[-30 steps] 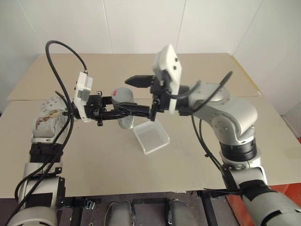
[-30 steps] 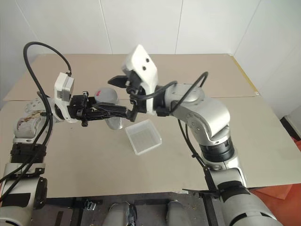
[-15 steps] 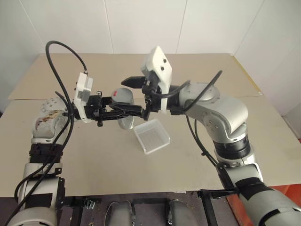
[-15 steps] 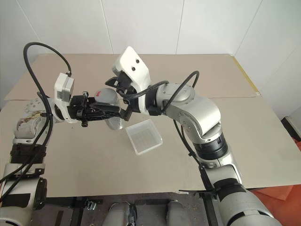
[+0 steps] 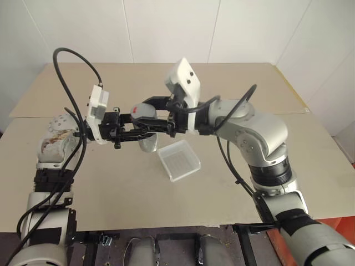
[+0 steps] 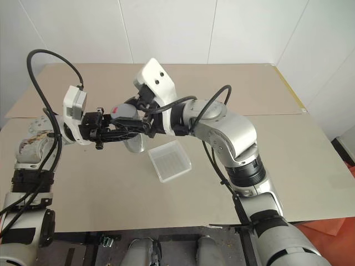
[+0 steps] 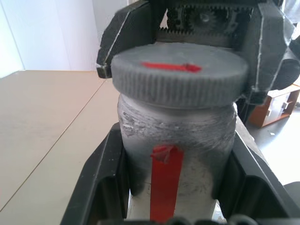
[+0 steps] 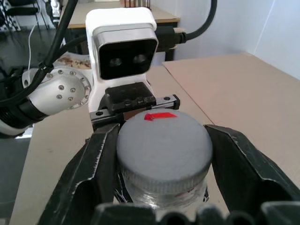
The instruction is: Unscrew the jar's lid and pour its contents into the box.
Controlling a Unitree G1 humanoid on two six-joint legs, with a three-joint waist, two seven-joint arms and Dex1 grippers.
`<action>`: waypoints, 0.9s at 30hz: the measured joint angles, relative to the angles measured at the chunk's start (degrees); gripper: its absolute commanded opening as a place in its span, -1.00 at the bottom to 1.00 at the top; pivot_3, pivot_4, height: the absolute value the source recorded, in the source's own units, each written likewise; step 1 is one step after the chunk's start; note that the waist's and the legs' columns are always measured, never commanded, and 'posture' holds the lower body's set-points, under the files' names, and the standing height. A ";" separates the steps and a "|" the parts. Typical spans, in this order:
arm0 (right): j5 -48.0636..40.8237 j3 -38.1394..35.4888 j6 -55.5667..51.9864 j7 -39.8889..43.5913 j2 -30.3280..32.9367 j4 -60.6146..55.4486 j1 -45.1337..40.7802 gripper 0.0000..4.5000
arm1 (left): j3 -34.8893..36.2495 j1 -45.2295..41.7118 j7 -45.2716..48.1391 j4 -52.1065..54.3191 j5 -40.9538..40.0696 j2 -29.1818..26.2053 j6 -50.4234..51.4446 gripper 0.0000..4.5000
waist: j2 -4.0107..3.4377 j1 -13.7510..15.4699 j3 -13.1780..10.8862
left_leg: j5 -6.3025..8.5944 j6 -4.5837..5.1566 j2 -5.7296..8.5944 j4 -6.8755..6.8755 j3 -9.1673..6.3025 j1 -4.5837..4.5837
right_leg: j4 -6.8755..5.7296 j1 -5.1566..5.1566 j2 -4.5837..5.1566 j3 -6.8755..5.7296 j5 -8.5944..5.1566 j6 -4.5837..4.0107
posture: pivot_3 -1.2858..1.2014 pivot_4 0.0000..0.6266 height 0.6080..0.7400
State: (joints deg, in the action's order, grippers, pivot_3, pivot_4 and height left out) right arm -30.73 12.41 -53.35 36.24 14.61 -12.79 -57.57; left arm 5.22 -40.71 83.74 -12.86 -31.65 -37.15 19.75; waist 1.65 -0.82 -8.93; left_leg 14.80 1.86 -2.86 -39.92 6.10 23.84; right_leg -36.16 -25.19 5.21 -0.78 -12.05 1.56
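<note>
i see the tan table [image 5: 111, 183] spanning the frame, the empty box [image 5: 178, 160] just below centre. above it, left of centre, my left gripper [image 7: 173, 187] is clenched on the jar [image 7: 176, 154], held off the table. my right gripper [image 8: 161, 154] is clamped around its lid [image 8: 163, 143], which is on.

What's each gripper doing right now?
Left gripper: closed on the jar, holding it above the table.
Right gripper: closed on the lid, which sits on the jar.
</note>
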 measured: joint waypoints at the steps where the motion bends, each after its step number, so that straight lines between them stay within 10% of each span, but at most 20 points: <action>1: -0.33 -0.35 -0.50 -0.14 -0.29 0.21 -0.12 0.29 | 0.10 0.05 -0.01 0.02 -0.01 -0.03 0.00 -0.11 | 0.00 0.00 0.00 | 0.00 0.00 0.00 0.00 0.00 0.00 | 0.01 0.00 0.00 0.00 0.00 0.00 | 0.03 -0.52 1.00; 14: -13.44 -18.36 -9.26 -6.83 -3.40 4.88 -3.92 0.29 | -0.10 0.76 0.16 0.66 0.05 -0.08 -0.59 -0.11 | 0.00 0.07 0.00 | 0.01 0.02 0.00 0.02 0.00 0.01 | -0.02 0.04 0.03 -0.02 0.01 0.00 | 0.03 -0.52 1.00; 27: 12.92 -8.44 6.97 -12.81 16.40 0.66 30.50 0.29 | 0.41 1.96 -2.30 0.76 0.06 -0.23 -1.11 -0.11 | 0.01 -0.50 0.00 | -0.01 -0.01 0.04 0.02 0.04 -0.09 | 0.10 0.00 0.00 0.15 0.00 0.02 | 0.03 -0.52 1.00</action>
State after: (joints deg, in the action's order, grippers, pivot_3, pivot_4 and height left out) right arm -17.81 3.97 -46.37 23.44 31.00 -12.13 -27.07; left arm 5.62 -38.75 81.44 -12.10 -31.59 -37.38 18.63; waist 1.66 -1.32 -8.92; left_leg 14.80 1.85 -2.82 -39.90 6.14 23.75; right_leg -36.05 -25.18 5.22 -0.63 -12.05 1.58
